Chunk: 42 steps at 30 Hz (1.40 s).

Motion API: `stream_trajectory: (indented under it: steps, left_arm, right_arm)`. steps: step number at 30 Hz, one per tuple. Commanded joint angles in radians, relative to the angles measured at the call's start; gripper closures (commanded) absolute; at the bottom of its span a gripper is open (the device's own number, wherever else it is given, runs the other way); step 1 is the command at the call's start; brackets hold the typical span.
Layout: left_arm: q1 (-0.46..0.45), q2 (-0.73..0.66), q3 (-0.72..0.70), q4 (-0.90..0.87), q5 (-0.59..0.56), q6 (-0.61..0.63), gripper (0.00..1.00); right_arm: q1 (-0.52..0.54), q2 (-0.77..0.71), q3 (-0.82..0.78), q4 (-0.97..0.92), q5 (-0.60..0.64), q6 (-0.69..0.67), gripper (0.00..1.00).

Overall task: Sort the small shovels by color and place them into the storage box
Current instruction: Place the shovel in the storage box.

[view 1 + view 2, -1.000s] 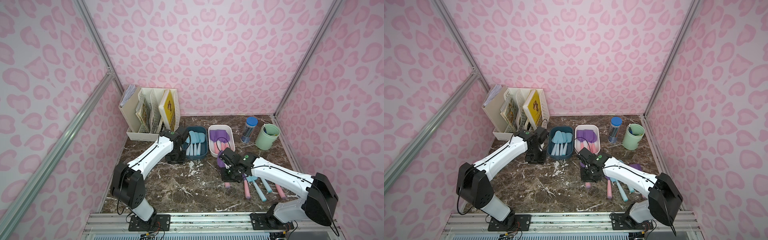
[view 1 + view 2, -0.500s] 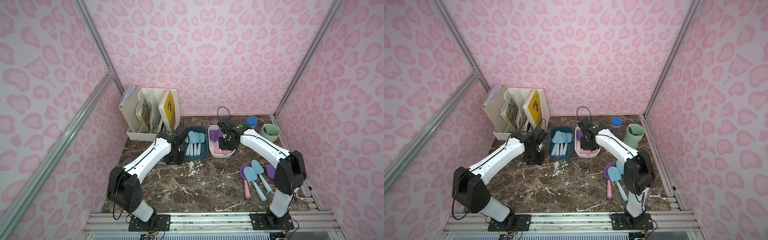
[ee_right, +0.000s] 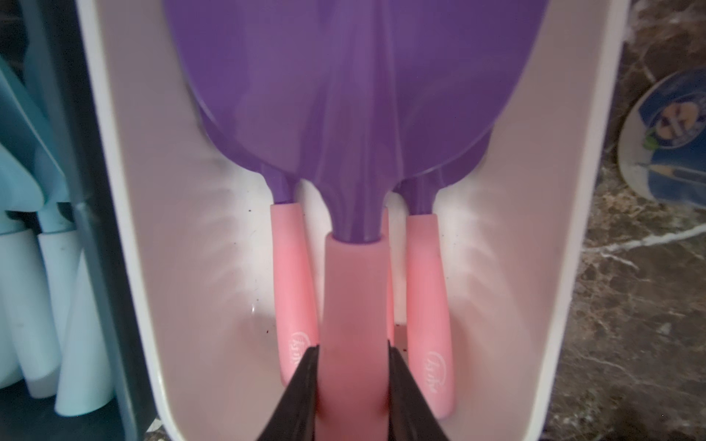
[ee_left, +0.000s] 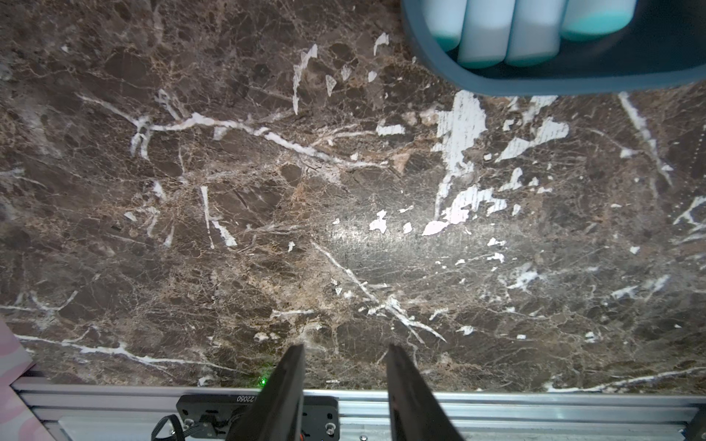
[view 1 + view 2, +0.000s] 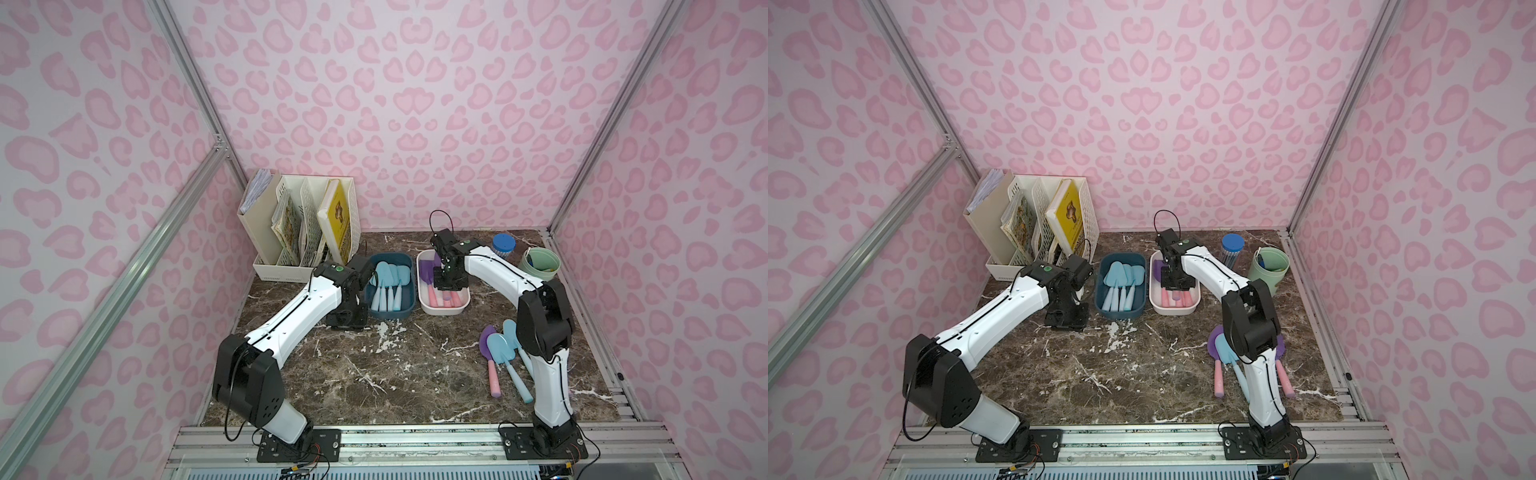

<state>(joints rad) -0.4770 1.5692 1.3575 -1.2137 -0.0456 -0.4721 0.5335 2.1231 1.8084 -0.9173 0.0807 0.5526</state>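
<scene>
Two plastic bins stand side by side at the back of the brown marble-patterned tabletop (image 5: pixel 374 386). The dark blue oval bin (image 5: pixel 392 314) holds four light blue plastic toy shovels (image 5: pixel 386 286), laid parallel. Their four handle ends show in the left wrist view.

The white oval bin (image 5: pixel 442 310) holds purple-bladed, pink-handled plastic toy shovels (image 3: pixel 428 286). Two lie in plain sight on its floor, and a sliver of a third pink handle shows between them. Above these, the right gripper (image 3: pixel 351 345) has its jaws pinching the pink handle of one more, the held shovel (image 3: pixel 355 183). Its blade covers the blades below. Whether it touches them I cannot tell.

Four shovels lie loose on the tabletop by the right arm's upright link. Two are loose light blue shovels (image 5: pixel 498 351), overlapping. One loose purple-and-pink shovel (image 5: pixel 486 338) lies on the arm's left, and the other purple-and-pink shovel (image 5: pixel 1284 380) on its right.

The left gripper (image 4: pixel 345 347) points down at bare tabletop just left of the blue bin, jaws spread a little with nothing between them.

Along the back stand one clear blue-capped tube (image 5: pixel 503 242), one pale green cup (image 5: pixel 1268 280) and one cream file rack (image 5: pixel 282 271) holding books.
</scene>
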Motion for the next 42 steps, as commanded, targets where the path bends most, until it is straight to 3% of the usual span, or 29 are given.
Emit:
stream_trajectory:
  steps: [1,31,42]
  left_arm:
    - [0.001,0.003,0.008,-0.024,-0.010,0.003,0.59]
    - [0.001,-0.005,0.021,-0.041,-0.012,0.003,0.59]
    - [0.002,-0.008,0.021,-0.043,-0.010,0.001,0.59]
  right_arm:
    - [-0.005,0.021,0.007,0.009,-0.002,-0.004,0.77]
    - [-0.006,0.092,0.004,0.033,0.005,-0.004,0.71]
    - [-0.006,0.094,0.013,0.026,0.011,-0.005,0.58]
